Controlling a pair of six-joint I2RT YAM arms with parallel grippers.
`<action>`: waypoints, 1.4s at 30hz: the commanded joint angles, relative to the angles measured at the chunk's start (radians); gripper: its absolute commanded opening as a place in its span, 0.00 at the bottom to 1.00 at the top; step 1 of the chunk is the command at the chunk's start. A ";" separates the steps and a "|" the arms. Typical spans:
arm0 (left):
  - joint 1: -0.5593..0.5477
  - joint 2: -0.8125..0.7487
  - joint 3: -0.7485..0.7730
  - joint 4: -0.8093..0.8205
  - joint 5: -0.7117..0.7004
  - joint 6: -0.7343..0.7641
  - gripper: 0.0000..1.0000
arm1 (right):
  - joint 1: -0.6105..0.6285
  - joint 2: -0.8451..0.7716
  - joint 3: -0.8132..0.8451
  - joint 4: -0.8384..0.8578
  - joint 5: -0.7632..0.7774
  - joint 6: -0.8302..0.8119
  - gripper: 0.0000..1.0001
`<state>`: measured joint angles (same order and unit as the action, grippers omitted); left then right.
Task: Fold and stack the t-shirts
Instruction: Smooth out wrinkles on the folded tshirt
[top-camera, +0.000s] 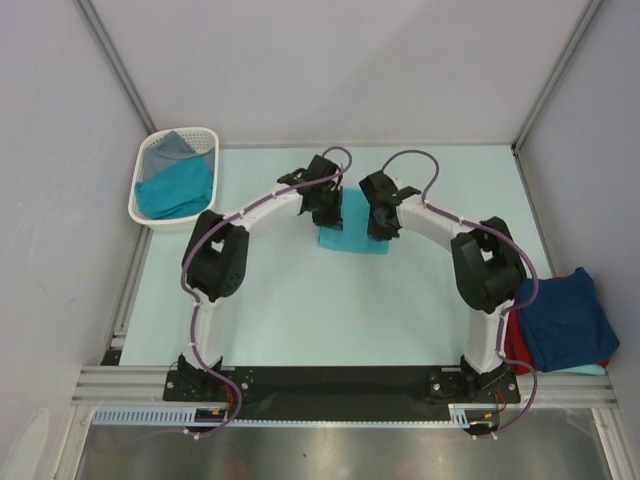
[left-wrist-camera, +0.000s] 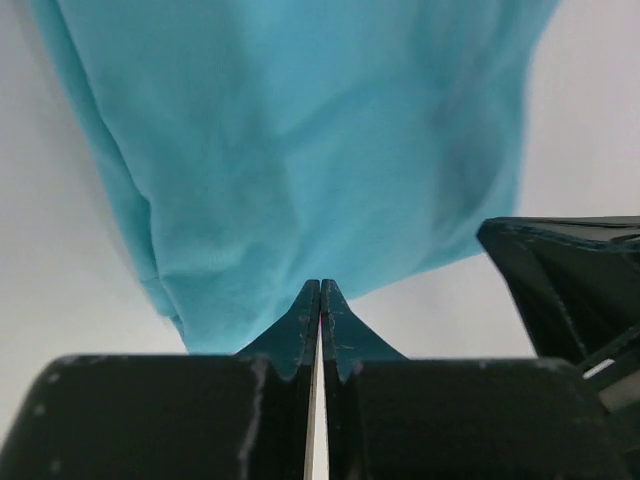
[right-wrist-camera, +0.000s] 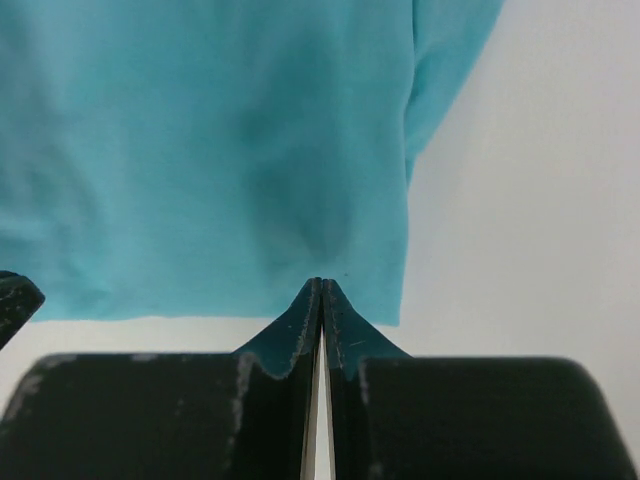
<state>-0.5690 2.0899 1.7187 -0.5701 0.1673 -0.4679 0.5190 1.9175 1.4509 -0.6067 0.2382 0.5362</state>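
Left gripper (left-wrist-camera: 320, 290) is seen with its jaws pressed together, and the right gripper (right-wrist-camera: 320, 285) is closed in the same way. The teal t-shirt (left-wrist-camera: 320, 130) lies flat beneath each pair of tips, so both grippers are judged to be empty, and no cloth can be made out between the jaws themselves. From above, the two grippers are found side by side over the 6 o'clock part of the shirt, left toward its 7 o'clock corner and right toward its 5 o'clock corner. The shirt lies as a small folded rectangle on the table (top-camera: 300, 310), a little toward 12 o'clock from the middle.

The cloth is judged light, limp and easily creased. Sagging between two holds is to be expected, and thin layers may slip out of a shallow nip. A hold is best taken at corners or along a folded edge, through every layer, with both holds kept level.

At 10 o'clock a basket (top-camera: 186, 132) holds a grey t-shirt (top-camera: 172, 148) and another teal one. At 4 o'clock a navy t-shirt (top-camera: 565, 315) rests on a red t-shirt (top-camera: 515, 345).
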 joint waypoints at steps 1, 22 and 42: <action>-0.012 0.039 -0.048 0.038 0.034 -0.006 0.03 | 0.009 0.046 -0.040 0.045 0.003 0.028 0.06; -0.012 -0.223 -0.143 0.018 -0.101 0.026 0.15 | 0.027 -0.201 -0.033 -0.088 0.110 -0.009 0.24; 0.021 -0.185 -0.294 0.073 -0.112 0.040 0.22 | -0.019 -0.121 -0.161 -0.016 0.056 0.005 0.52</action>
<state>-0.5724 1.9129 1.3975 -0.5255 0.0734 -0.4538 0.4999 1.7737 1.2713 -0.6575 0.3054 0.5343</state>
